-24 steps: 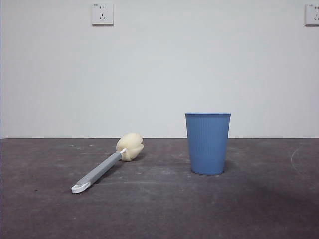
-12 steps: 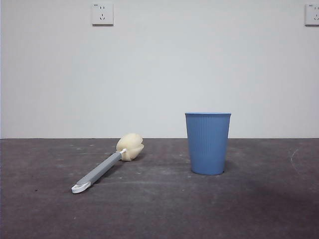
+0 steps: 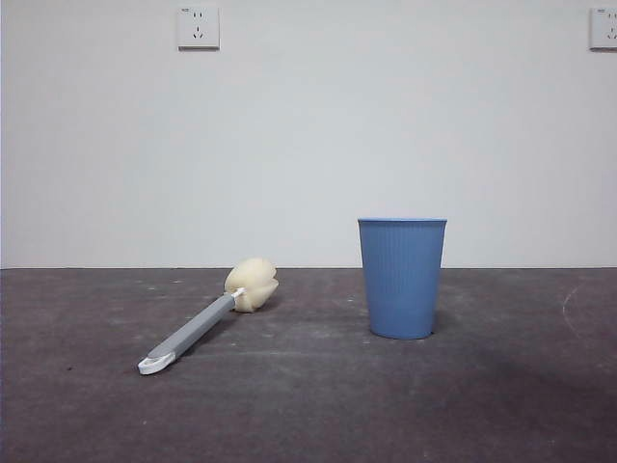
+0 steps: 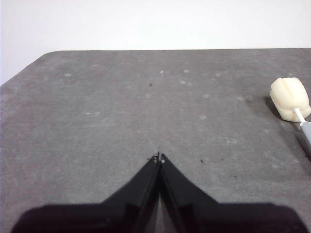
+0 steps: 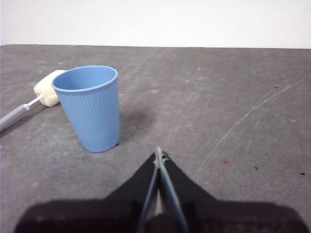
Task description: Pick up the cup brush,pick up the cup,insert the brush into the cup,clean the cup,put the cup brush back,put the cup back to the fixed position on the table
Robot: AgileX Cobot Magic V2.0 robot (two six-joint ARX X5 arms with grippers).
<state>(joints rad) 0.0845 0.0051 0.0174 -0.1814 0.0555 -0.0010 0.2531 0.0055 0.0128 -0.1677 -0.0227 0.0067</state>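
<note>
The cup brush (image 3: 204, 322) lies flat on the table (image 3: 308, 405), its cream sponge head toward the wall and its white looped end toward the front. The blue ribbed cup (image 3: 402, 278) stands upright to its right, empty. In the left wrist view my left gripper (image 4: 159, 158) is shut and empty above bare table, with the sponge head (image 4: 290, 98) off to one side. In the right wrist view my right gripper (image 5: 158, 154) is shut and empty, a short way from the cup (image 5: 90, 108); the brush head (image 5: 46, 88) shows behind the cup. Neither arm shows in the front view.
A white wall stands behind the table, with a socket (image 3: 198, 27) high on the left and another (image 3: 603, 27) at the top right. A pale curved mark (image 5: 252, 114) runs across the table near the right gripper.
</note>
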